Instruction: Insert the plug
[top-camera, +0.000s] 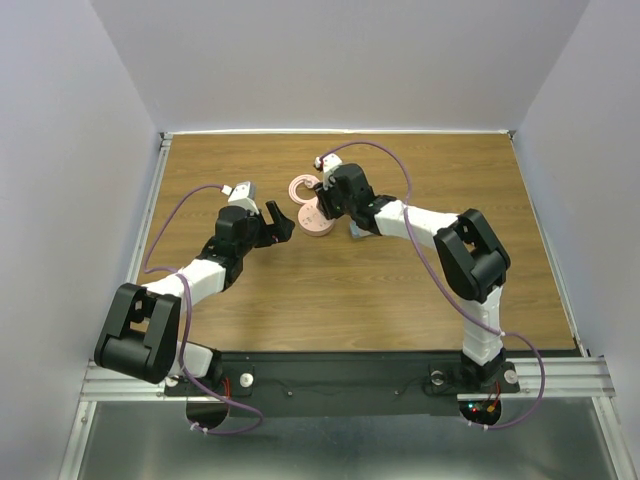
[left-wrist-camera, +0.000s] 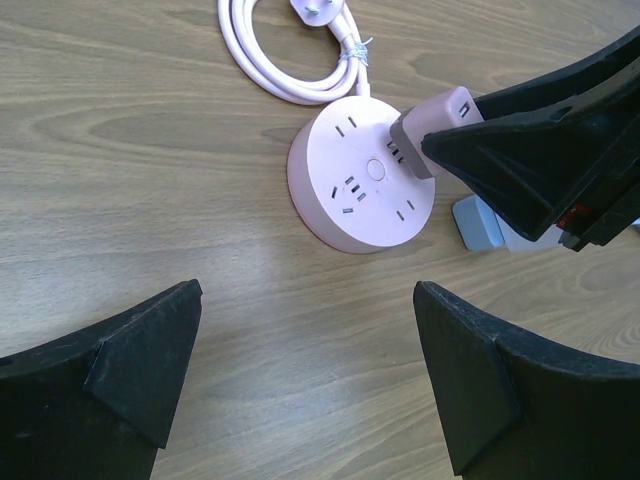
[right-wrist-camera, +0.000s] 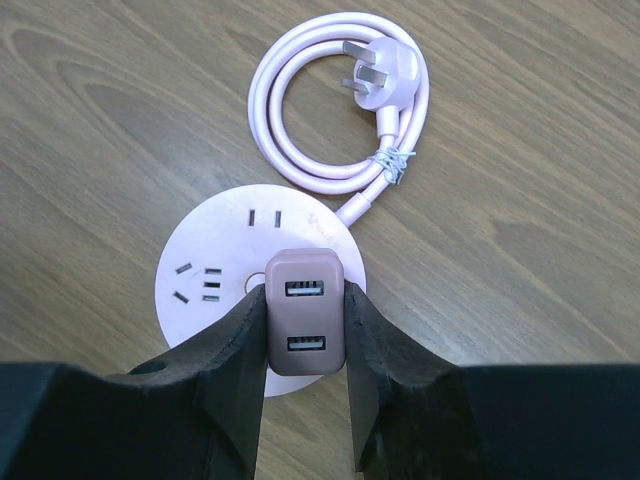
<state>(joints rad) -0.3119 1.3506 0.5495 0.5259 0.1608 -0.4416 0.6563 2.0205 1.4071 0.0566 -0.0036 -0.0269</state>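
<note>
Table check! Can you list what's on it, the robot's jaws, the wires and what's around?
Surface: wooden table, plain wood grain.
Job's things: round pink power strip; pink USB adapter at its top face, seating unclear.
Clutter: small blue-grey block beside the strip.
Grippers: right gripper, jaws shut on the adapter; left gripper, jaws open, empty.
Cables: pink cord coiled and tied, its wall plug lying loose; purple arm cables.
Surroundings: white walls; metal rail at the near edge.

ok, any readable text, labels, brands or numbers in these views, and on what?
No legible text in any view.
Socket hub: faint embossed mark by its cable exit, too faint to read.
USB charger: no marking visible.
</note>
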